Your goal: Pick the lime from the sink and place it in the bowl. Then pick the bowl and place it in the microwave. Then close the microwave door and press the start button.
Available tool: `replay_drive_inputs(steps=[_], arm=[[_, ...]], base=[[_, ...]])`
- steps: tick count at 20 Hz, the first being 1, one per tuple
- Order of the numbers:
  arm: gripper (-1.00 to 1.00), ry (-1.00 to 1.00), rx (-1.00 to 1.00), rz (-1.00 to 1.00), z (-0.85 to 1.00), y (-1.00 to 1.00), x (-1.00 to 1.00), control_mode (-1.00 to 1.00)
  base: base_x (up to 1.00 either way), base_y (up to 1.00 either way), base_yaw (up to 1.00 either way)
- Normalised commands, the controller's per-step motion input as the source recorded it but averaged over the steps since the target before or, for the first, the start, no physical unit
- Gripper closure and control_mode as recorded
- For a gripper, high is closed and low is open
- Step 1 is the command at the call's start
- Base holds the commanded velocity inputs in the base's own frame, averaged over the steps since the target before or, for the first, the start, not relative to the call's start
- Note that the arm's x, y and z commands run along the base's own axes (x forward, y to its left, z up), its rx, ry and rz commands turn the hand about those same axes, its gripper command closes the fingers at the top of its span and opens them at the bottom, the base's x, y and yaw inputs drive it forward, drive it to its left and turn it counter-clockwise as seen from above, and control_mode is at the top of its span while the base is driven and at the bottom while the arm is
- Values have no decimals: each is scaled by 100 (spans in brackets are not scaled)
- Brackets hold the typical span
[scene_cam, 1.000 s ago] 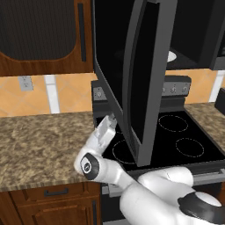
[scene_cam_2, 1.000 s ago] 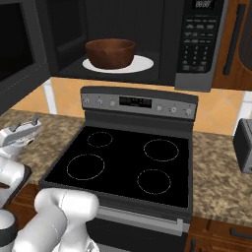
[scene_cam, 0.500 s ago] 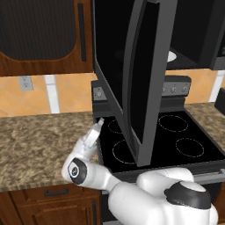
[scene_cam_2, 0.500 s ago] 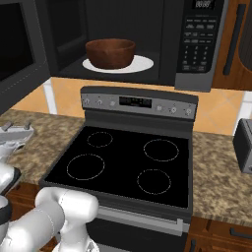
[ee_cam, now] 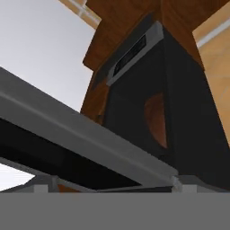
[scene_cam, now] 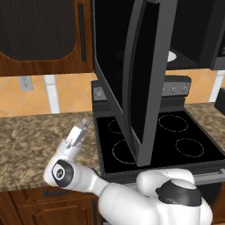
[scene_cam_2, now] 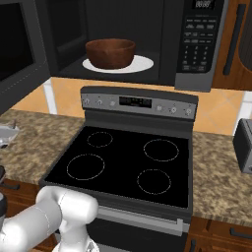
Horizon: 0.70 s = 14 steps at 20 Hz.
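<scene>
Bowl (scene_cam_2: pixel 110 53) sits inside microwave (scene_cam_2: pixel 147 39); claw (scene_cam: pixel 79 132) spread, empty, low beside open microwave door (scene_cam: pixel 132 83), which next needs pushing shut.

Granite counter (scene_cam: pixel 30 140), wooden cabinets (scene_cam: pixel 39 39)

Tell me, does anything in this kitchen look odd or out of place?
Only the microwave door: it hangs wide open over the stove. The bowl sits upright on the turntable plate. Nothing looks spilled or broken.
</scene>
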Motion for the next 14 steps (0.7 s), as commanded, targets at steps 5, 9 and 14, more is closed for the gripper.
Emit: replay_drive_inputs(steps=[5,9,14], arm=[[-100,9,6,-3,54,8,-31,-100],[-100,7,14,-6,64,-6,-39,-100],[-100,3,20,-2,52,-39,-32,-100]], base=[[0,0,0],[0,0,0],[0,0,0]])
